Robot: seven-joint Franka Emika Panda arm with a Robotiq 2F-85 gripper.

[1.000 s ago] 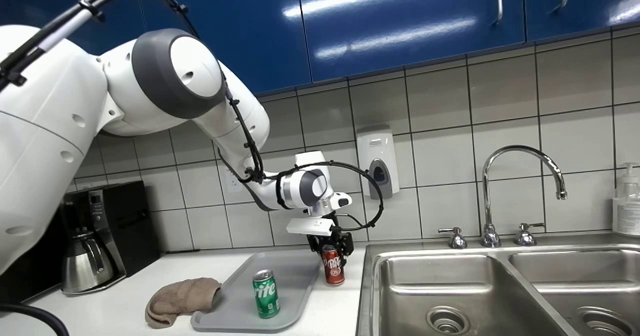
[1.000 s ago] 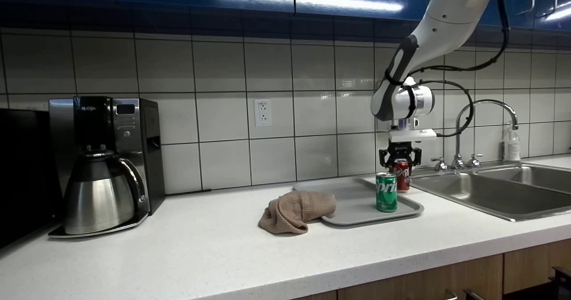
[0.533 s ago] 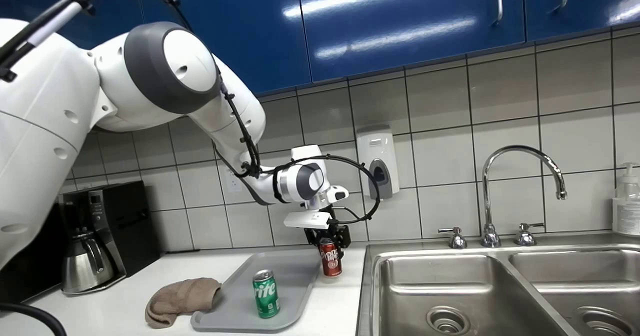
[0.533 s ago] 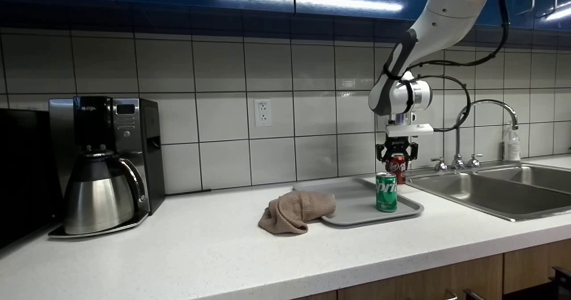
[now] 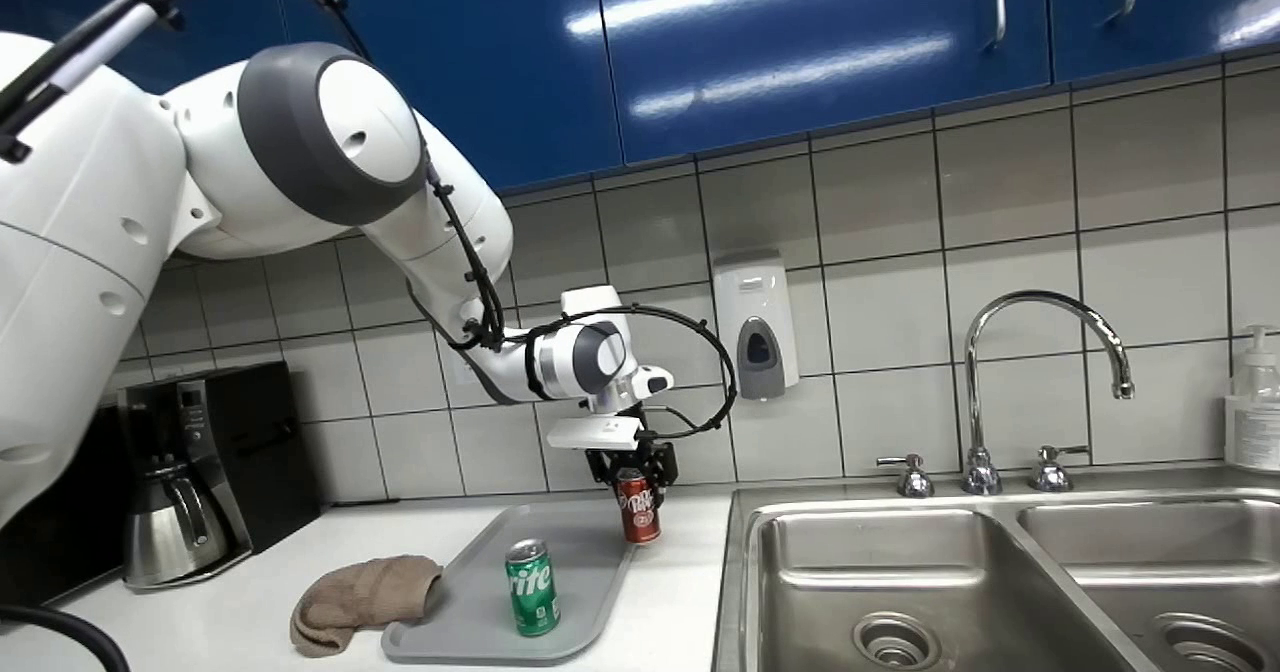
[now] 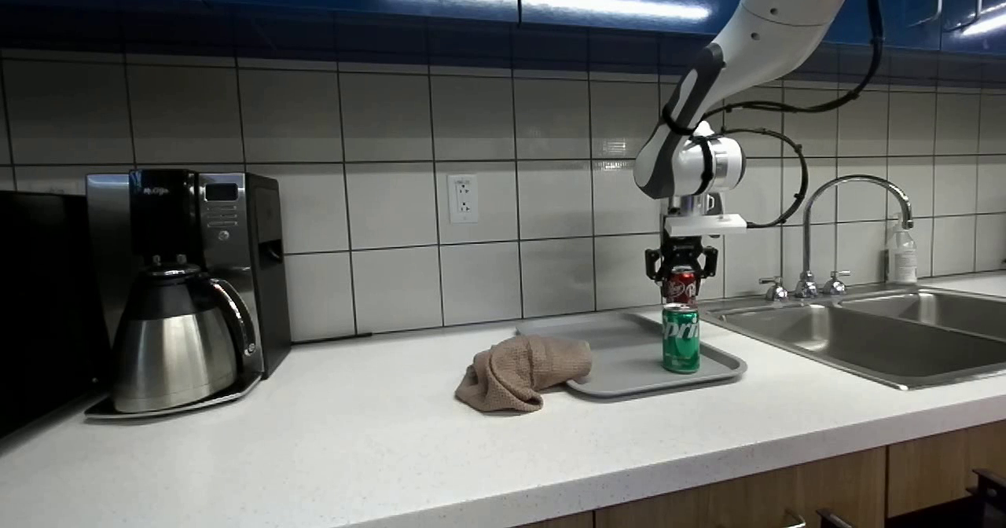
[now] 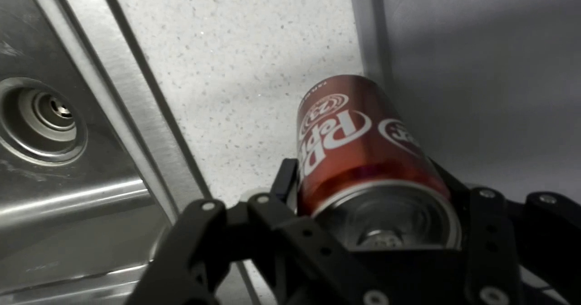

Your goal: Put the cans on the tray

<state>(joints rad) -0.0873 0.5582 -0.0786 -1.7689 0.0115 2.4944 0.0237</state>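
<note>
My gripper (image 5: 630, 472) is shut on the red can (image 5: 640, 517) near its silver top and holds it upright, raised off the counter. In the wrist view the red can (image 7: 358, 137) sits between both fingers, over the tray's edge and the counter strip beside the sink. The green can (image 5: 533, 597) stands upright on the grey tray (image 5: 575, 547), near its front corner. In an exterior view the green can (image 6: 681, 339) hides the lower part of the red can (image 6: 681, 284), which is farther back. The tray also shows in the wrist view (image 7: 481, 82).
A brown towel (image 5: 365, 602) lies bunched against the tray's left edge. The steel sink (image 5: 738, 572) is set in the counter right of the tray, with a tall faucet (image 5: 975, 392). A coffee maker (image 6: 267, 292) stands at the far left. A soap dispenser (image 5: 757, 322) hangs on the wall.
The gripper has lifted the red can off the counter and carried it left, up to the tray's right edge. The green can, tray and towel have not moved.
</note>
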